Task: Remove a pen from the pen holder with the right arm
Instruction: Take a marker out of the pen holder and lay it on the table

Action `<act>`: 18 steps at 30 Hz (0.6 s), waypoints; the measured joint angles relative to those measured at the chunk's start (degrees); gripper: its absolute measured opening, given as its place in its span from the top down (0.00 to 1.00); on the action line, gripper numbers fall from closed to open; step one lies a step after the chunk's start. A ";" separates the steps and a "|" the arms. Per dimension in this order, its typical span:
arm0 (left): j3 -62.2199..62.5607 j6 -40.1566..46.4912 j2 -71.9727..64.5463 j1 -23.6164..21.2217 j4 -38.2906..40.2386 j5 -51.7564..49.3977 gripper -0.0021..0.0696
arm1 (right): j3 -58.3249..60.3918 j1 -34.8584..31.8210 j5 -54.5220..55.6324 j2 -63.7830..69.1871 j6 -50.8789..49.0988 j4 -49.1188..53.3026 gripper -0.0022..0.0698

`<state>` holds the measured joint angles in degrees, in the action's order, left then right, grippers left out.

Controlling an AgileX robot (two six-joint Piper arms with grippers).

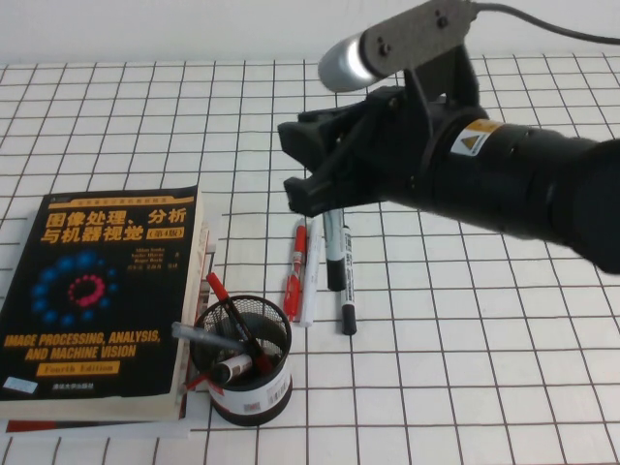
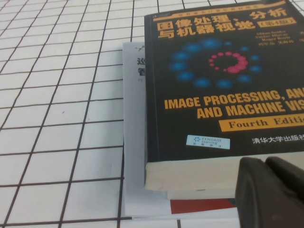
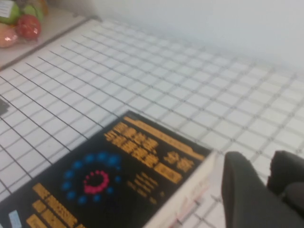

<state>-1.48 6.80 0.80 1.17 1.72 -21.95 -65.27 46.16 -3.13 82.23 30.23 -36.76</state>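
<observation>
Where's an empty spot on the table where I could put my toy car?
Free: the table on the near right, beside the loose pens, and its far side behind the book. Crowded: book, pen holder and pens huddle, with the right gripper above the pens. The left gripper sits by the book's near edge.

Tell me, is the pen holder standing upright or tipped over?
Upright: the pen holder stands on its base beside the book, pens sticking out. The right hand hovers beyond it; the left hand is by the book.
</observation>
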 joint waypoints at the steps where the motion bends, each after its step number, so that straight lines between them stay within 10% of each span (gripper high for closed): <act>1: 0.00 0.00 0.00 0.00 0.00 0.00 0.98 | -0.59 -1.78 -2.59 0.00 -2.19 0.79 0.84; 18: 0.00 0.00 0.00 0.00 0.00 0.00 0.98 | -24.10 -13.91 -37.50 24.84 -29.20 8.53 0.84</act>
<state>-1.48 6.80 0.80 1.17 1.72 -21.95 -89.37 32.25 -40.63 107.07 1.03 -28.23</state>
